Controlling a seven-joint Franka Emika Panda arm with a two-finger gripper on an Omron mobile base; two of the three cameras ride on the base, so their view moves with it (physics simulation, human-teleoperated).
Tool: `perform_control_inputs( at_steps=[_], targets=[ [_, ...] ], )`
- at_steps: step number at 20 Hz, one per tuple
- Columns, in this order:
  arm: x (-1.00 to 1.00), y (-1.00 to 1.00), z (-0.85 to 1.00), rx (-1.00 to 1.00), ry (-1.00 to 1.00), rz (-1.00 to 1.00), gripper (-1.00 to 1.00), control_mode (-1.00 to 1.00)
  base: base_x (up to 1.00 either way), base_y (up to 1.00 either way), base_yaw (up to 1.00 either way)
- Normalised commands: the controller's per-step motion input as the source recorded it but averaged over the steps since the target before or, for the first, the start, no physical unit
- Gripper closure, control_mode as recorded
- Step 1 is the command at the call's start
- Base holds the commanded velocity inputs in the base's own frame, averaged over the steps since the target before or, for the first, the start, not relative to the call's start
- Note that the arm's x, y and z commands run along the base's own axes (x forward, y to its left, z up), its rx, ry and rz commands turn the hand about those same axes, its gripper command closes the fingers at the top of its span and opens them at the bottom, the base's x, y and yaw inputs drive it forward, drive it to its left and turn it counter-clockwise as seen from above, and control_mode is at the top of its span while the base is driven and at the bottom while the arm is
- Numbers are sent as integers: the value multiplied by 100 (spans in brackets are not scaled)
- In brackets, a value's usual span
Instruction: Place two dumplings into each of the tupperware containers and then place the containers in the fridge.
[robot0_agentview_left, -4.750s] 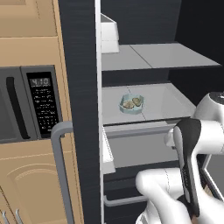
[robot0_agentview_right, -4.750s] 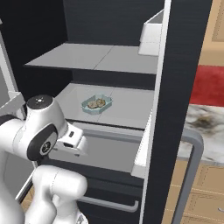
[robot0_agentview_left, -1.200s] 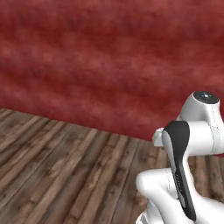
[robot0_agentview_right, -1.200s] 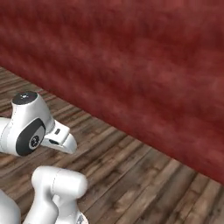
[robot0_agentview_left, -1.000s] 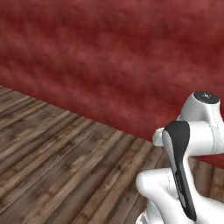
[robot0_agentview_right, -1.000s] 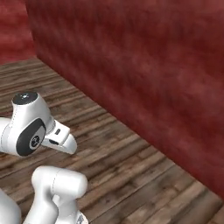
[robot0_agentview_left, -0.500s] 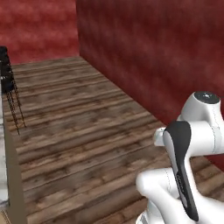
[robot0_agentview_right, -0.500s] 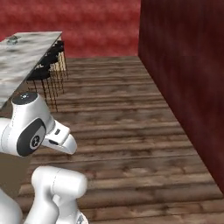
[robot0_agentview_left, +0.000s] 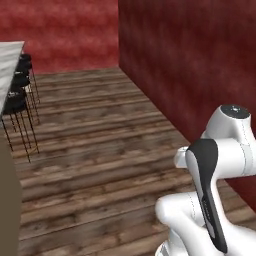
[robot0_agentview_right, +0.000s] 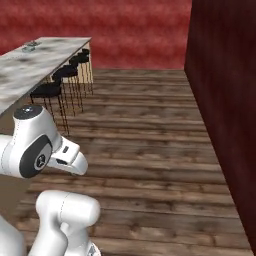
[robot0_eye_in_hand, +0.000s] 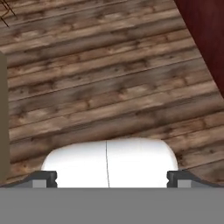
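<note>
Facing wooden floor (robot0_agentview_left: 100, 165) and red wall (robot0_agentview_left: 200, 60); stools (robot0_agentview_right: 60, 82) beside table (robot0_agentview_right: 35, 60) at 10 o'clock. Jaws open and empty. Dumplings, containers, fridge unlocated: risking clipping stools while driving.

A home kitchen's open dining side: a long grey-marbled stone counter (robot0_agentview_right: 35, 62) runs along one side with a row of black round-seated bar stools (robot0_agentview_right: 55, 82) tucked under it, on dark brown wooden plank flooring (robot0_agentview_left: 100, 150), between mottled deep-red walls (robot0_agentview_right: 125, 27).
</note>
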Motion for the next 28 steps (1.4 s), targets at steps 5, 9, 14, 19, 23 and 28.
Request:
perform_control_inputs(
  at_steps=[5,9,14,19,23,28],
  targets=[
    [0,0,0,0,0,0,-100,100,100,-72,15],
    [0,0,0,0,0,0,-100,100,100,-56,16],
    [0,0,0,0,0,0,-100,100,100,-39,18],
    [0,0,0,0,0,0,-100,100,100,-18,19],
    [0,0,0,0,0,0,-100,100,100,-26,17],
    [0,0,0,0,0,0,-100,100,100,-34,3]
  ],
)
